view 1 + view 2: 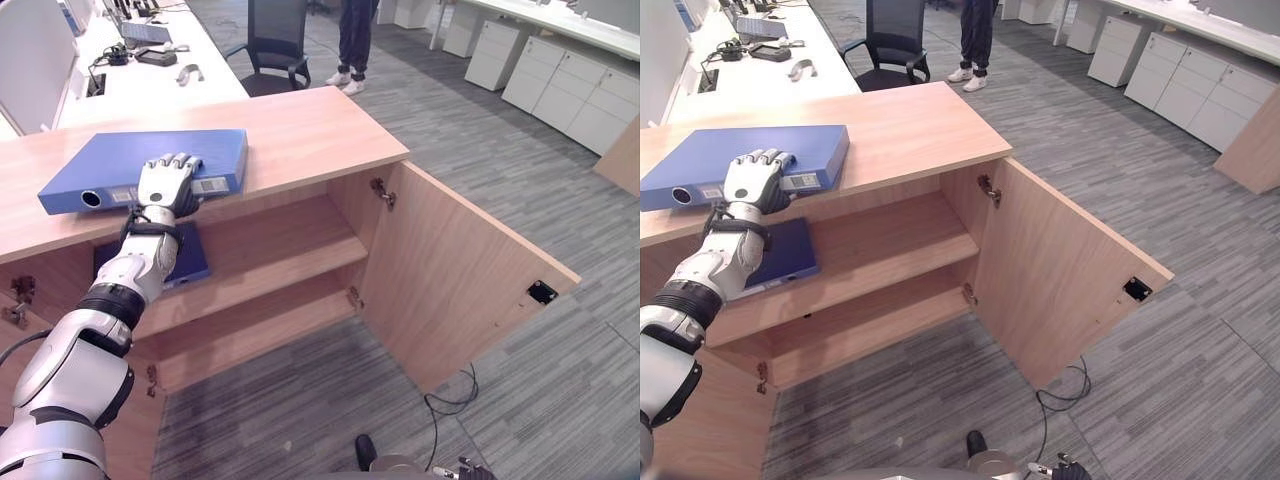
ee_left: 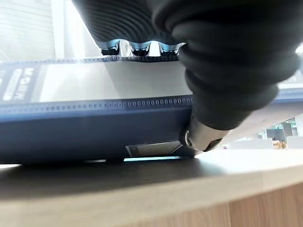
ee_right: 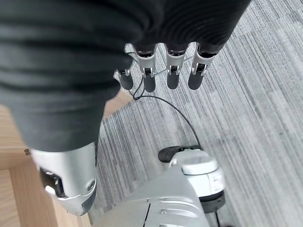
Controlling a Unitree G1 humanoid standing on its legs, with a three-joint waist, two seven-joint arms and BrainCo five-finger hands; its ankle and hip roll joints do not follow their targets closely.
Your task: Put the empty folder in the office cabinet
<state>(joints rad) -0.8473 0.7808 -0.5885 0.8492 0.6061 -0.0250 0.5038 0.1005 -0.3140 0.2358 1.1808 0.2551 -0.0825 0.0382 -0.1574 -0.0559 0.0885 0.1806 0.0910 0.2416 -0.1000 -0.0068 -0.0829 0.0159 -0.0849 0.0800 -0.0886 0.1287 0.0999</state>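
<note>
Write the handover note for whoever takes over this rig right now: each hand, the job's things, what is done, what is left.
Left hand: clamped on the blue folder, fingers on top, thumb against its spine.
Right hand: idle, fingers relaxed, hanging above the floor.
Folder lies flat on the cabinet top. Cabinet door stands open; another blue folder lies on the upper shelf.
Left: lift the folder and shelve it.

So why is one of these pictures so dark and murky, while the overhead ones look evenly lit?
In the left wrist view the left hand sits against the lens, shading the blue folder, with bright backlight washing out behind it. In the left eye view the light is soft and even: the folder casts only a faint shadow on the cabinet top, and the shelves under it are dimmer.
</note>
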